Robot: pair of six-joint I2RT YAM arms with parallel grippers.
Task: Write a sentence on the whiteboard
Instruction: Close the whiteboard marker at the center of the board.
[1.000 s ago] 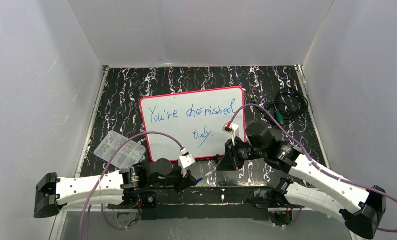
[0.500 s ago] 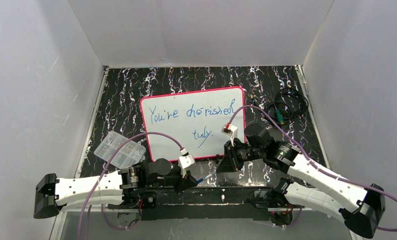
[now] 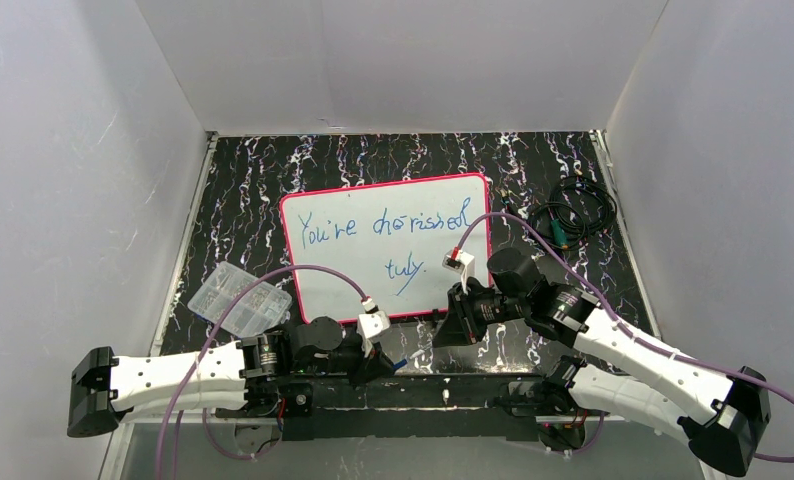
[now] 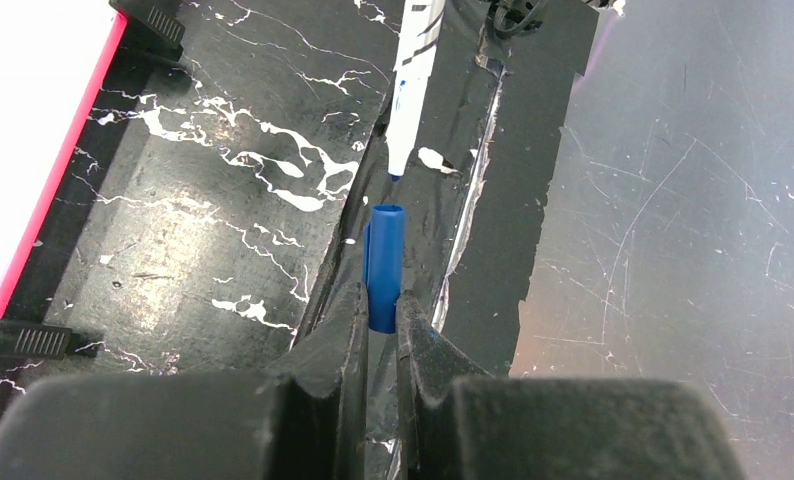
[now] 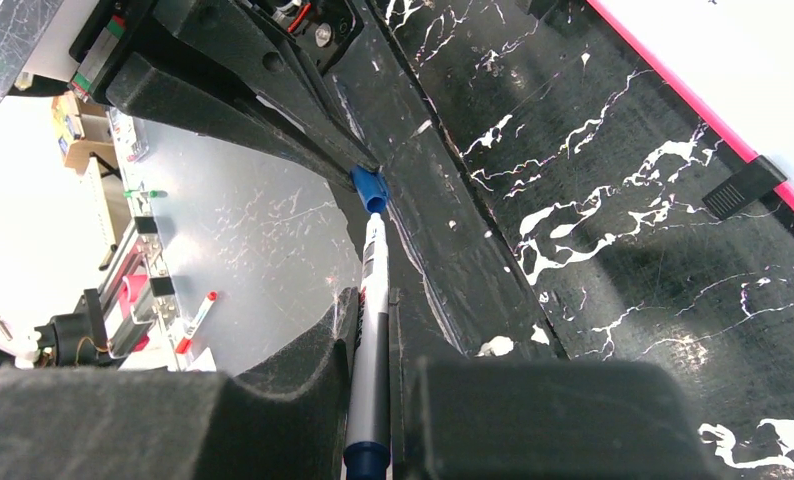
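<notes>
The whiteboard [image 3: 388,225] lies flat mid-table, white with a pink-red frame. The sentence [image 3: 383,228] is on it in blue cursive, two lines. My left gripper [image 3: 391,362] [image 4: 378,300] is shut on a blue marker cap [image 4: 382,265] near the table's front edge. My right gripper [image 3: 441,335] [image 5: 371,300] is shut on a grey-and-white marker [image 5: 371,330]. The marker tip points at the cap's open end [image 5: 370,188], a short gap apart. The marker also shows in the left wrist view [image 4: 411,80].
A small clear plastic box [image 3: 239,298] sits left of the board's near corner. A coil of black cable [image 3: 571,215] lies right of the board. White walls enclose the table on three sides. The board's red edge shows in both wrist views [image 4: 48,195] [image 5: 693,100].
My right gripper has shifted slightly left, bringing the marker tip closer to the cap. My left arm has barely moved.
</notes>
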